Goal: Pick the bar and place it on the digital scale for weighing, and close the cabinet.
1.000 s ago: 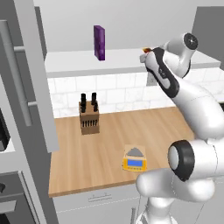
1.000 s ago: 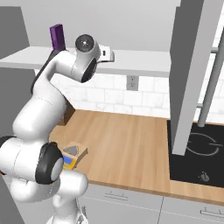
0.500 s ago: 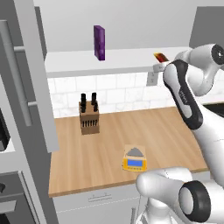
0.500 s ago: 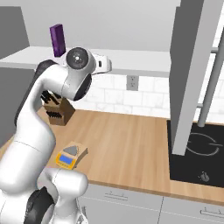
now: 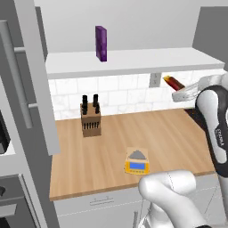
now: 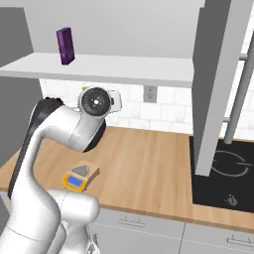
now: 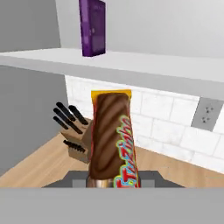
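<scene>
1. In your left base view, the gripper [image 5: 178, 91] hangs in the air at the right, just below the white shelf [image 5: 133, 62], clamped on the bar [image 5: 173, 82], whose red wrapper sticks out up and to the left. The digital scale [image 5: 137, 162] sits on the wooden counter [image 5: 111, 142] near its front edge, nothing on its plate. A knife block [image 5: 90, 121] stands further back to the left, and a purple box [image 5: 101, 43] stands upright on the shelf. The cabinet door [image 5: 31, 75] is swung open at the left.
2. In your right base view, the scale [image 6: 79, 177] lies low on the left, and the purple box [image 6: 65, 45] is on the shelf above.
3. In your hand view, the bar [image 7: 111, 140] rises lengthwise from between the finger tips, gripped at its lower end, with the knife block [image 7: 74, 135] behind it.
</scene>
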Motion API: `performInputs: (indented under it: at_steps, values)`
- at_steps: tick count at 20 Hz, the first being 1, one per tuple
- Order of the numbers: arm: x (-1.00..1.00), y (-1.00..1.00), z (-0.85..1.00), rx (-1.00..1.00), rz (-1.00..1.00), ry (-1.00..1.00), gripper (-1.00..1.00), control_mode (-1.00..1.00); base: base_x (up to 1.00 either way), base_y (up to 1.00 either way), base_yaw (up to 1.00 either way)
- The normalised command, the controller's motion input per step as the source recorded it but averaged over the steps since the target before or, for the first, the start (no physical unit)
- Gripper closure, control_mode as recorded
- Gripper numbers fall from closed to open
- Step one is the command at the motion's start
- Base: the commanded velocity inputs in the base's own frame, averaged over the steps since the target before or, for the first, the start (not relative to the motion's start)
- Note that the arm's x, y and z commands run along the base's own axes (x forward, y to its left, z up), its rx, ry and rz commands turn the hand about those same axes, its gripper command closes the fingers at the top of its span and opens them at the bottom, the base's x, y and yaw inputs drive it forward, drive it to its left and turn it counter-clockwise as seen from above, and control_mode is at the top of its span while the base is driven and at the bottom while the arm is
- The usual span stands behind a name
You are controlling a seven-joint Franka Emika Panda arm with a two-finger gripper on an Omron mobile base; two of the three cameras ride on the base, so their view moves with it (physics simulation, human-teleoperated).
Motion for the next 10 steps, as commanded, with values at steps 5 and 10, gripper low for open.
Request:
performInputs:
  at_steps: [5,10]
  values:
    - [-0.58,0.05,-0.70,0.00,0.33,0.07,1.00,-1.00,0.00,0.00,0.00]
    - [-0.02,0.12,-0.64,0.00,0.34,0.04,1.00,-1.00,0.00,0.00,0.00]
